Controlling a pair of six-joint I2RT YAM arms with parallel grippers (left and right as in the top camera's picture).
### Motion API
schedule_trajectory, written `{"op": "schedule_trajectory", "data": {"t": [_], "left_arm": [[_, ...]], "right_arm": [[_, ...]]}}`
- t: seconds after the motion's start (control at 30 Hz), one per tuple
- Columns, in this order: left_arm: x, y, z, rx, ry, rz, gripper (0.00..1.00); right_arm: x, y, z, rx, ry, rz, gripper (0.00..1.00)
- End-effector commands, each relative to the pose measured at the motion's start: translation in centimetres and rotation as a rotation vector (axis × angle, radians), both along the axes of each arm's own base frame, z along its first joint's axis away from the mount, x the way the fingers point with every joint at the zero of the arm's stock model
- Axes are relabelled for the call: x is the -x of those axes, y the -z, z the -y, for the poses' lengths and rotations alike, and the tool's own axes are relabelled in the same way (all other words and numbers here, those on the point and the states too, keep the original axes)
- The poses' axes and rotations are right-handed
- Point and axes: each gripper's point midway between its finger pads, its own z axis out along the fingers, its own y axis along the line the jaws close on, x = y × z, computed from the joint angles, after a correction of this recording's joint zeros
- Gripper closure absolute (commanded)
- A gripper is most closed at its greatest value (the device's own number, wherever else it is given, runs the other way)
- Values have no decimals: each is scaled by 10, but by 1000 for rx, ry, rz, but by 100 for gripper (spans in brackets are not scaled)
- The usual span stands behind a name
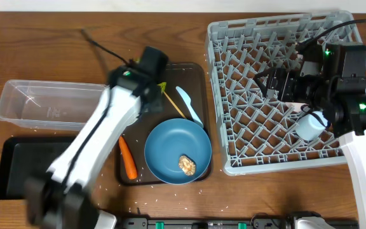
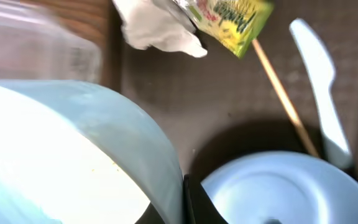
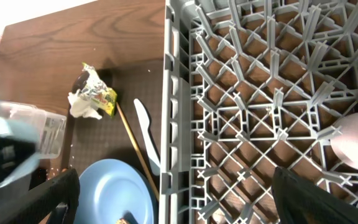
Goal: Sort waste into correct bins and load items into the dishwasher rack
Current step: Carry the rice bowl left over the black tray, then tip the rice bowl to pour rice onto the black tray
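Left gripper (image 1: 148, 70): clenched. In the left wrist view one dark finger sits against the rim of the pale-blue bowl (image 2: 73, 149), so it appears to be grasping the bowl by its wall. The bowl is at the upper left corner of the brown serving tray (image 1: 196, 69), mostly hidden under the arm in the overhead view.

Right gripper (image 1: 269, 83): released, jaws wide, poised over the grey rack (image 1: 234, 166). A cup (image 1: 310, 125) lies in the rack near it.

Around the bowl: tissue (image 2: 157, 31) and yellow-green wrapper (image 2: 235, 22) lie just beyond it, the blue plate (image 1: 177, 151) close beside it. The carrot (image 1: 128, 158) lies beside the plate and the white utensil (image 1: 189, 105) at the tray's right edge.

Step in hand, as judged: carry the bowl to the rack.

Recommendations:
- Raise the bowl straight up until it clears the tray's lip and the plate's edge.
- A one-sided rim grip lets the bowl swing, so move slowly and keep it level.
- Cross above the rack's wall, not against it.
- Seat it between pegs, away from the cup.
- Keep the right arm clear, or use it to receive.
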Motion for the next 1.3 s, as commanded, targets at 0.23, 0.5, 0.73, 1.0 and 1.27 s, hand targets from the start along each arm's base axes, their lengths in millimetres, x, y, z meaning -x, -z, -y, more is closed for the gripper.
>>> {"op": "schedule_trajectory", "data": {"t": [0.23, 0.5, 0.73, 1.0, 1.27], "left_arm": [[43, -82, -58, 255, -203, 152, 94], [63, -110, -107, 544, -269, 261, 93], [80, -89, -151, 747, -411, 324, 94], [90, -58, -195, 1027, -528, 604, 94], [113, -39, -219, 1125, -534, 891, 94]], "right_arm": [[0, -1, -2, -1, -11, 5, 8], [0, -1, -2, -1, -11, 5, 7], [0, -1, -2, -2, -12, 5, 7], [0, -1, -2, -1, -12, 4, 7], [0, 0, -2, -1, -12, 2, 7]]}}
